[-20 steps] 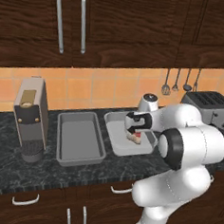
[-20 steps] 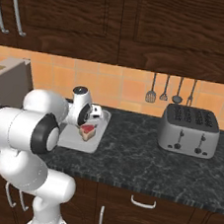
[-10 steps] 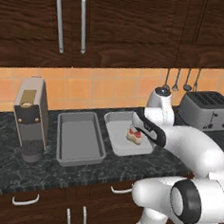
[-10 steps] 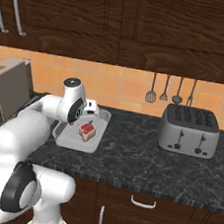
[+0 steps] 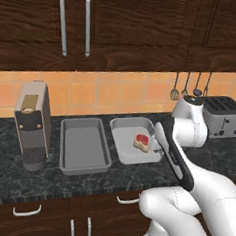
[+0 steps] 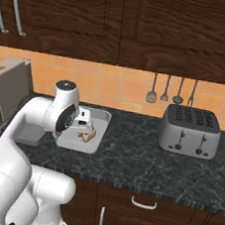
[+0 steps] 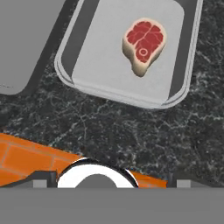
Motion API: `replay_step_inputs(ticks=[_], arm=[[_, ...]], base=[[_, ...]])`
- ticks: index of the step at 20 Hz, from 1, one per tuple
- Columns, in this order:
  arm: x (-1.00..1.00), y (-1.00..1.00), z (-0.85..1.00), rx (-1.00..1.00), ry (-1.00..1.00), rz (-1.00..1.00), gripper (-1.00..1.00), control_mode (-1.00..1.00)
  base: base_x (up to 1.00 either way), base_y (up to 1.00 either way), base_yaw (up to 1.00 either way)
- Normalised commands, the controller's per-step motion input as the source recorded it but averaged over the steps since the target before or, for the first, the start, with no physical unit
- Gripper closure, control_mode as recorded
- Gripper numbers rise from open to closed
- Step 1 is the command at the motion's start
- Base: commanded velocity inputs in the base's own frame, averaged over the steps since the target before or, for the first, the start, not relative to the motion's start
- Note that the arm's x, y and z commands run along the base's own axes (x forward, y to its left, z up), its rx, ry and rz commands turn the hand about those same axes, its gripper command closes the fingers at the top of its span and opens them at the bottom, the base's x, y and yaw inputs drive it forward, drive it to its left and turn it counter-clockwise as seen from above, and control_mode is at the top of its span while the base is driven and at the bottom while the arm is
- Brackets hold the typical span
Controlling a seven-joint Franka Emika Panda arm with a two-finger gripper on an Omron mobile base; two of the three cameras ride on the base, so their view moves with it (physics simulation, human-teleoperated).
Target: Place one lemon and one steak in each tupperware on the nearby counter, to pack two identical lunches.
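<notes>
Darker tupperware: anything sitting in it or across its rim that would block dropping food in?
Nothing visible. The darker tupperware lies open between the coffee machine and the lighter tupperware, which holds one steak. The gripper is open above the lighter one.

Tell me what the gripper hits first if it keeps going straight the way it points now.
Probably the black-grey speckled stone counter, just short of the lighter grey rectangular tray holding the red steak. The open gripper points down; depth is uncertain.
</notes>
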Motion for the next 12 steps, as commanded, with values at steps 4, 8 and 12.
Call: replay_step_inputs(ticks=[4, 8, 12], arm=[[-0.72, -0.18, 0.61, 0.01, 0.31, -0.06, -1.0, -1.0], [-0.9, -0.06, 0.31, 0.0, 0.14, -0.08, -1.0, -1.0], [-1.0, -0.01, 0.0, 0.0, -0.21, -0.04, -1.0, -1.0]], base=[[0.0, 0.0, 0.0], [0.0, 0.0, 0.0], [0.0, 0.0, 0.0]])
